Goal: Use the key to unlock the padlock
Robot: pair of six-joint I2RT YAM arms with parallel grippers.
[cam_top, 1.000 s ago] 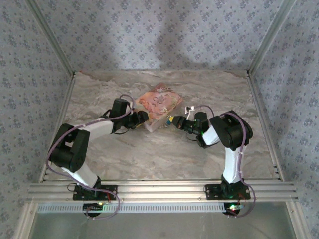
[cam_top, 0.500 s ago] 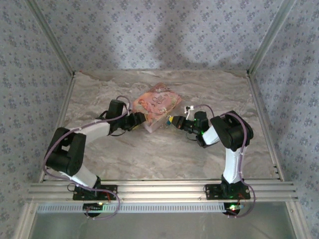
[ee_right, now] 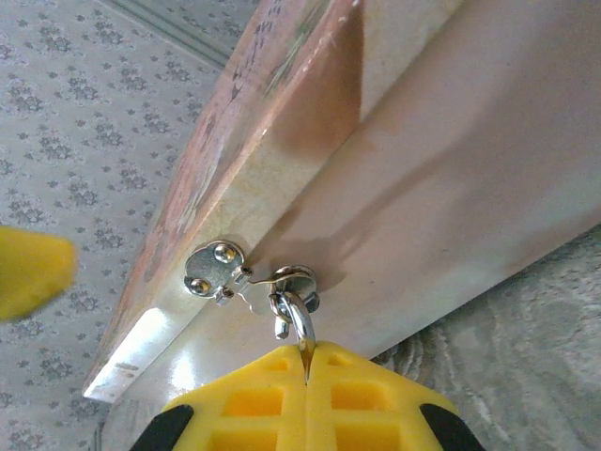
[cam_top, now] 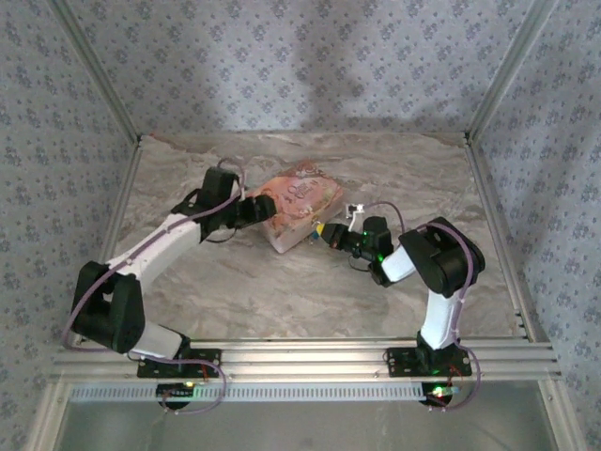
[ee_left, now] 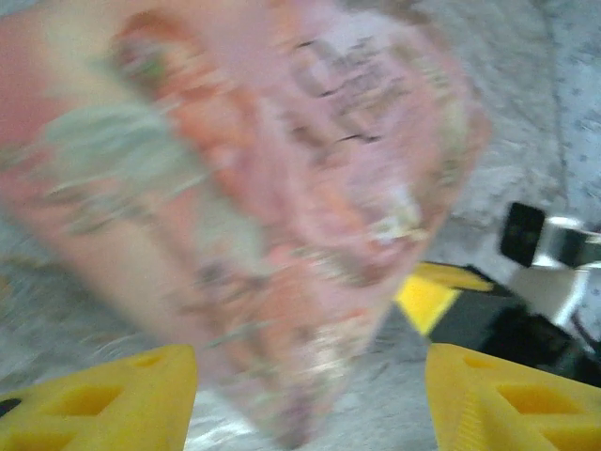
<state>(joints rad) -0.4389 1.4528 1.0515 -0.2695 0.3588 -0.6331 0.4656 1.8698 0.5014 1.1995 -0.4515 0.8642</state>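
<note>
Two yellow fingers (ee_right: 254,399) of the right gripper (ee_right: 307,355) are pressed together. They pinch the thin silvery loop of the padlock (ee_right: 300,324). The lock's body is hidden behind the pads. The loop runs up through a small metal staple (ee_right: 295,279) on the pale side wall of the pink box (ee_right: 441,160), just beside a round two-rivet hasp plate (ee_right: 214,266).

Left gripper (ee_left: 310,368): jaws wide, yellow fingertips (ee_left: 113,390) at the frame's lower corners, nothing between them. The printed lid of the box lies just ahead, badly blurred. Past its corner sits a yellow-and-black piece of the right gripper.

Top view:
- The box (cam_top: 302,199) lies mid-table on the marble-pattern table (cam_top: 282,291), one corner pointing toward the arms.
- The left gripper (cam_top: 257,209) is above its left edge, not touching it.
- The right gripper (cam_top: 328,232) meets the box's near-right side.
- A speck of colour at those fingertips may be the lock, too small to confirm.

Both arms reach inward from their bases.
</note>
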